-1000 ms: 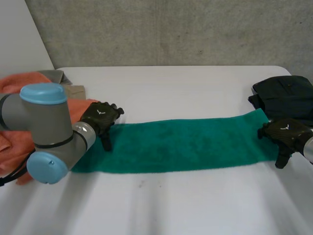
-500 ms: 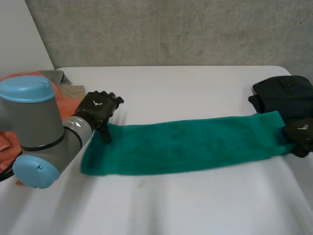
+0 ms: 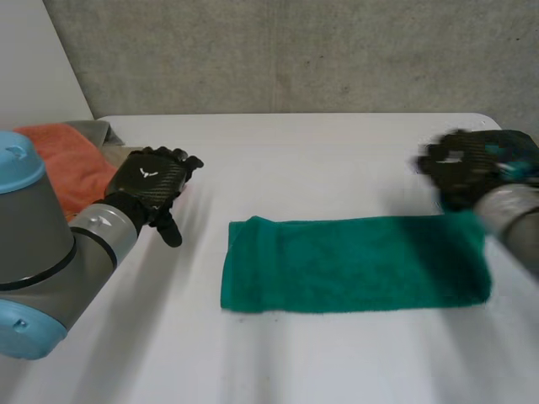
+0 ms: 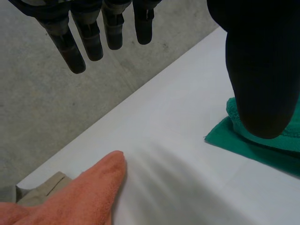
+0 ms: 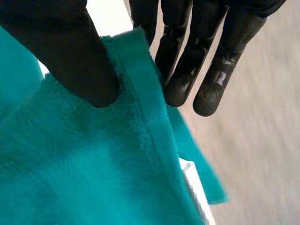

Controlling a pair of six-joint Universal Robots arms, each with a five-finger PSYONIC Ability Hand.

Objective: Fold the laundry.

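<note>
A green towel [image 3: 354,265] lies as a long strip across the middle of the white table [image 3: 295,160]. My right hand [image 3: 459,168] is raised over its right end. In the right wrist view its thumb [image 5: 89,61] and fingers [image 5: 183,79] pinch the hemmed edge of the towel [image 5: 93,178] between them. My left hand [image 3: 150,187] hovers to the left of the towel, clear of it, with its fingers [image 4: 79,42] straight and nothing held. The towel's left end [image 4: 262,145] shows beside that hand's thumb.
A heap of orange cloth [image 3: 72,160] lies at the table's left edge behind my left arm, with a tan piece [image 4: 44,187] next to it. A dark garment [image 3: 515,145] sits at the back right, just behind my right hand.
The right hand shut on the towel's right end and lifted it up and back. The towel slid right and now looks shorter. The left hand came off it and drew back left.
</note>
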